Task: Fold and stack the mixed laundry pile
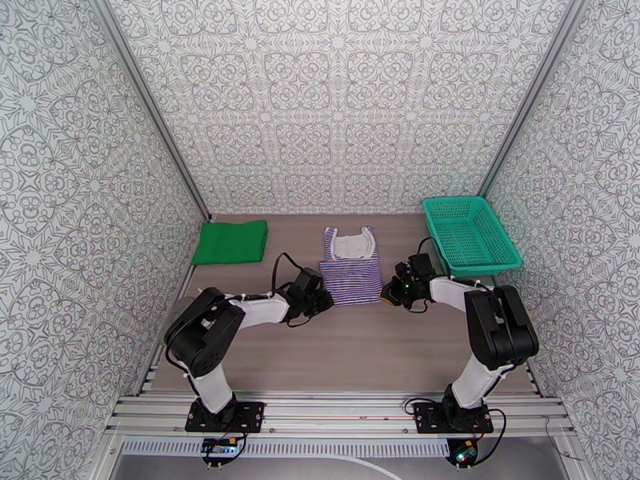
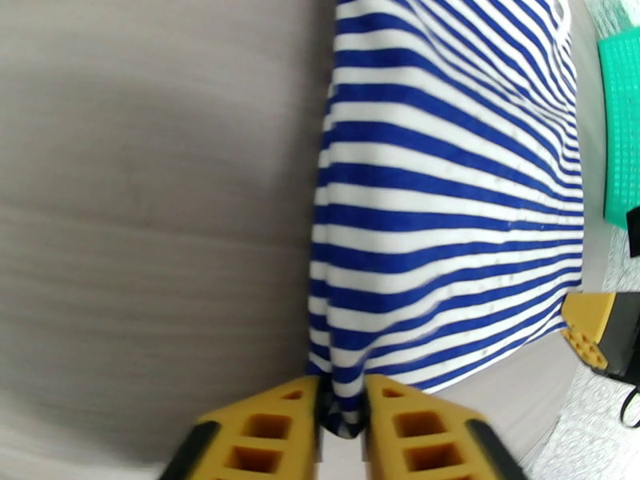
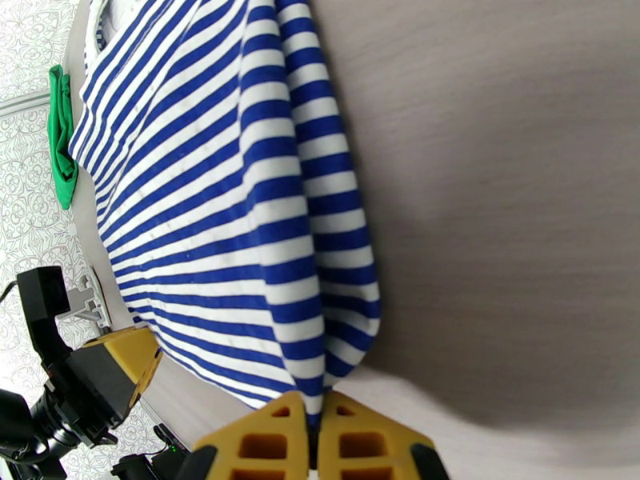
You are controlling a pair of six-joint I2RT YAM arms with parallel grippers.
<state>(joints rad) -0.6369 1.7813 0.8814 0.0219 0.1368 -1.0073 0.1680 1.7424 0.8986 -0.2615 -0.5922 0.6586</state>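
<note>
The striped shirt (image 1: pixel 350 270) lies flat mid-table, its white collar trim at the far end. My left gripper (image 1: pixel 323 300) is at its near left corner. In the left wrist view the yellow fingers (image 2: pixel 272 430) are shut on the striped shirt (image 2: pixel 448 202), pinching its corner. My right gripper (image 1: pixel 390 292) is at the near right corner. Its fingers (image 3: pixel 264 442) are shut on the striped shirt (image 3: pixel 232 194) there. The green cloth (image 1: pixel 231 242) lies folded at the far left and shows as a sliver (image 3: pixel 60 138) in the right wrist view.
A teal mesh basket (image 1: pixel 472 234) stands at the far right, its edge (image 2: pixel 620 122) visible from the left wrist. Patterned walls close in the table on three sides. Bare tabletop (image 1: pixel 344 354) lies between the shirt and the arm bases.
</note>
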